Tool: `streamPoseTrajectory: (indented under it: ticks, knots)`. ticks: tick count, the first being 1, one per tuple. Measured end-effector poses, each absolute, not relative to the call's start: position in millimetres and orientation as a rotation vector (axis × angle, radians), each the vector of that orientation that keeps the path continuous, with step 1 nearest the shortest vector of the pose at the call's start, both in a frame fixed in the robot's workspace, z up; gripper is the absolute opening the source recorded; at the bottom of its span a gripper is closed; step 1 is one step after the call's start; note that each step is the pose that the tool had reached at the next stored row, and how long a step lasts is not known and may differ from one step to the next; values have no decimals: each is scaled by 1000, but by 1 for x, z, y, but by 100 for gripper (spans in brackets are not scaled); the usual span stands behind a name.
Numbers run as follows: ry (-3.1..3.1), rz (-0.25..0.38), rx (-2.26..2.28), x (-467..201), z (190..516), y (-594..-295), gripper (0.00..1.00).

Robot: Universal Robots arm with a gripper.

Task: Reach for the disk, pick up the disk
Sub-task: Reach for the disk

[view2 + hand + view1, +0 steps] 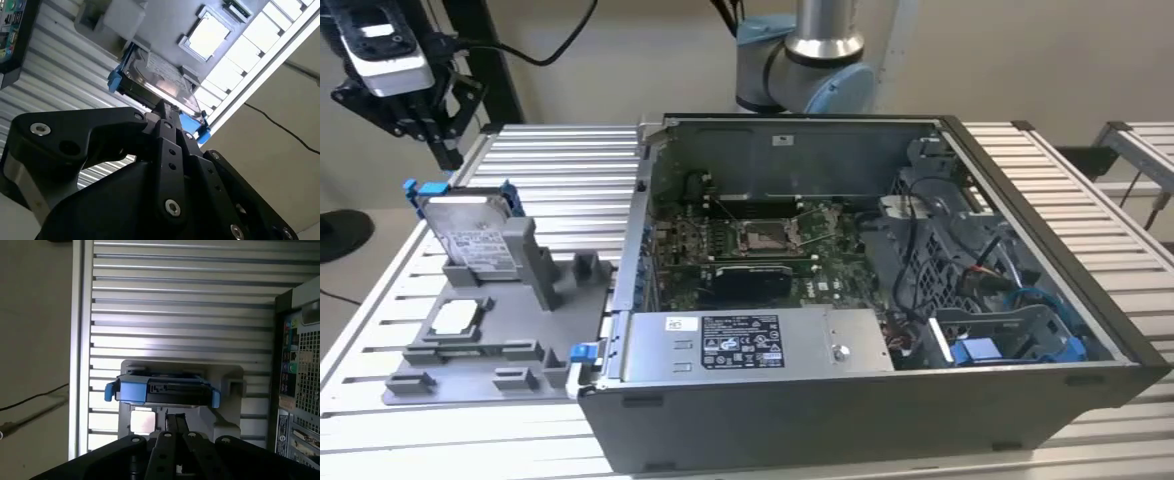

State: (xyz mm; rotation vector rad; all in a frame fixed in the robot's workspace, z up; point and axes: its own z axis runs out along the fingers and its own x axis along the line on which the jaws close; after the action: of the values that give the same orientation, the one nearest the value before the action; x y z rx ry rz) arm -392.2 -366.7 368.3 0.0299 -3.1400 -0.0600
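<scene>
Jaws look pressed together and hold nothing: in both wrist views the gripper (175,417) ends in two slim black fingers (163,111) lying side by side with no gap that we can make out. We see it poised above the disk (470,232), apart from it and aimed at its upper edge.

The disk stands on edge, leaning back a little, in a grey holder (520,300) on the slatted aluminium table (560,150), at the exterior view's left of the open computer case (854,400). Its blue bracket (132,390) wraps the edge that faces the gripper.

We judge that the reach is under way and no grasp has been made. To do it well, we would part the fingers wider than the disk is thick, line them up with its two flat faces, and come down along its lean rather than straight.

A small square chip (454,318) lies flat on the same holder just beside the disk's foot. The holder's grey posts (523,250) stand close against the disk, and they leave little room low down. A blue caddy (987,350) sits inside the case, well apart.
</scene>
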Motion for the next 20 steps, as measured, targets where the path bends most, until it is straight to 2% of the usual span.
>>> streamPoseTrajectory:
  ticks: [4,20]
  knots:
    - [-3140,-60,31,-400,368,-357,0]
    - [-3141,-69,32,-429,367,-357,0]
